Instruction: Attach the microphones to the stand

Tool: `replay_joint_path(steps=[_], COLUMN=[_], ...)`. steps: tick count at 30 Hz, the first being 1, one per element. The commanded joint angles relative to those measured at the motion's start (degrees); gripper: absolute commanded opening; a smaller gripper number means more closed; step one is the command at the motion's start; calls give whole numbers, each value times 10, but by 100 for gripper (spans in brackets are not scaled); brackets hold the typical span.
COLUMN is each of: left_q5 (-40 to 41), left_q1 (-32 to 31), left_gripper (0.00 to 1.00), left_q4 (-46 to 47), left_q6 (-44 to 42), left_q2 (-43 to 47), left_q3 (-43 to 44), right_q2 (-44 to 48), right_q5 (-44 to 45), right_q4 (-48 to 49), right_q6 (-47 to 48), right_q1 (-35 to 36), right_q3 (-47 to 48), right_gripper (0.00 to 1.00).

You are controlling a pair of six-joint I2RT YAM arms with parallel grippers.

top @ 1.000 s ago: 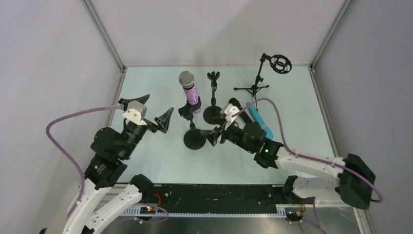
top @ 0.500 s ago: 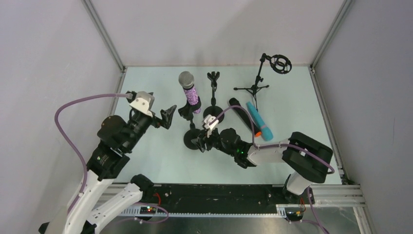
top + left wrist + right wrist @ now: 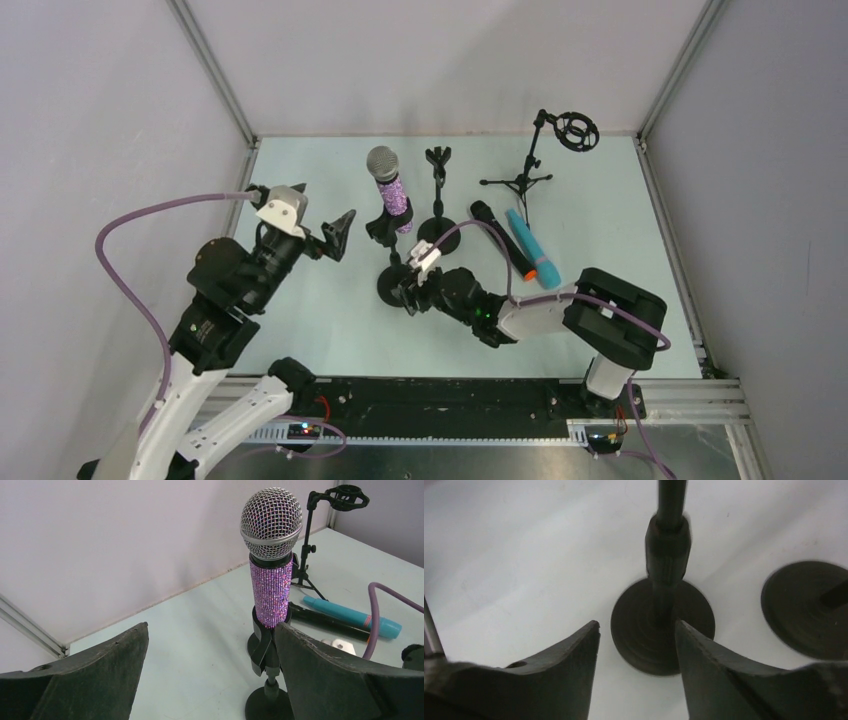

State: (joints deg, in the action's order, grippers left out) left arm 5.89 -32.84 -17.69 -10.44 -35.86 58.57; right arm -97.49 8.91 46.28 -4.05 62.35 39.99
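The purple glittery microphone (image 3: 390,192) (image 3: 271,575) stands upright in the clip of a round-based stand (image 3: 400,287) (image 3: 268,702). The black microphone with the orange end (image 3: 502,241) (image 3: 325,623) and the teal microphone (image 3: 532,250) (image 3: 350,615) lie side by side on the table. My left gripper (image 3: 305,216) (image 3: 212,630) is open, just left of the purple microphone and holding nothing. My right gripper (image 3: 407,291) (image 3: 638,630) is low at that stand's base (image 3: 663,625), jaws apart and nothing between them.
A second round-based stand (image 3: 437,200) with an empty clip stands just behind; its base (image 3: 806,607) shows at the right of the right wrist view. A tripod stand with a ring mount (image 3: 575,131) (image 3: 345,494) is at the back right. Walls enclose the table.
My right arm has come down to the base of the purple microphone's stand, and its jaws have narrowed. My left gripper shifted only slightly.
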Motion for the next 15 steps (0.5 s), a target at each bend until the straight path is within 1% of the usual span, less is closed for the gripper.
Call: replay_joint_path(steps=[1,5,6,7,8,10,15], left_q5=[5,4,4,5,6,5,3], left_q1=[6,6,6,6,7,7,7], left_gripper=[100,100,100,100,100,100,100], left_q4=[7,8,7,8,8,7,7], left_q6=[-20,-21,-21,-20,-20,-19,-18], left_q2=[2,1,2,3,5,9,12], left_q3=[20,25,26,27,28,25,24], right_q2=[23,33,30,27,22,14,-18], right_q5=[53,58,56,56,56,57,47], right_q4=[-93,-155,-168,-174,-177,-172,-148], right_q6=[-28,-62,-65,-70,-69,-62,-53], right_q1=[24,31,31,31,31,31,14], right_q3=[14,8,6,6,5,4,17], right_gripper=[70,82,87,90,96,99,100])
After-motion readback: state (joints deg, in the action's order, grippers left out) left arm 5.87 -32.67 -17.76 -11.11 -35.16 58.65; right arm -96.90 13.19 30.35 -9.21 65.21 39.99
